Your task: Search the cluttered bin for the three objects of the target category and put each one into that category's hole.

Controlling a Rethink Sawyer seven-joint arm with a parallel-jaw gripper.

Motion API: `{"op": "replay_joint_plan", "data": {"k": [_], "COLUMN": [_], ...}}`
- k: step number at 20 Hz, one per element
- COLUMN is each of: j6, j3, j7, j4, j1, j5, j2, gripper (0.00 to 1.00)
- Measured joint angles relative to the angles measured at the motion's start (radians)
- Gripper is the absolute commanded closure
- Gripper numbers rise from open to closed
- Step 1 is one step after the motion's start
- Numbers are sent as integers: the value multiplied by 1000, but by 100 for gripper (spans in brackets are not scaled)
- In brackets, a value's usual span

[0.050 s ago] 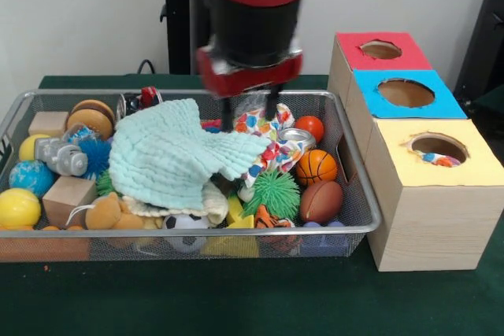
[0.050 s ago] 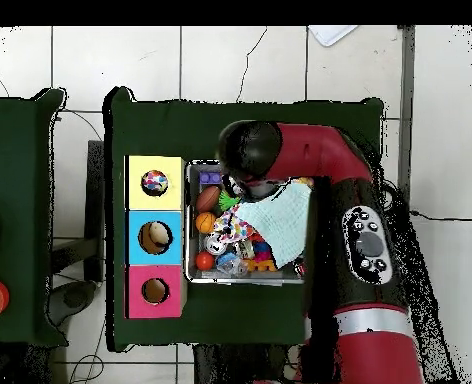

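On the green table [image 1: 236, 297] the gripper [image 1: 250, 116] has its two fingers a little apart, dipped into the wire bin [image 1: 358, 218] at the colorful spotted cloth [image 1: 268, 127], with the pale blue cloth [image 1: 169, 159] at its 8 o'clock and the three-hole box [image 1: 425, 186] at 3 o'clock.

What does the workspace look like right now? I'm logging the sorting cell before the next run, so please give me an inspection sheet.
Surface: dark green table cover, bare in front of the bin.
Job's things: wire bin packed with toys; three-hole box beside it, red hole, blue hole, yellow hole with something colourful showing inside.
Clutter: light blue cloth draped over the pile; patterned cloth, basketball, football, green spiky ball, wooden block, yellow ball.
Gripper: gripper low over the bin's middle, at the cloths; grasp cannot be judged.
Cables: a black one behind the bin.
Surroundings: pale wall, tiled floor.
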Motion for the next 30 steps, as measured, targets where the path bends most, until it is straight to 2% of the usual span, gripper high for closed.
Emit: {"op": "replay_joint_plan", "data": {"k": [5, 10, 14, 18, 24, 29, 30], "j6": [-25, -139, -227, -262, -303, -520, -591], "j3": [-24, -64, -100, -136, -184, -216, -220], "j7": [94, 170, 176, 176, 176, 176, 176], "j4": [67, 187, 279, 336, 383, 388, 388], "j1": [79, 129, 134, 134, 138, 142, 142], "j5": [31, 29, 28, 28, 29, 29, 29], "j2": [-31, -59, -69, -75, -67, 12, 40], "gripper": [0, 0, 0, 0, 0, 0, 0]}}
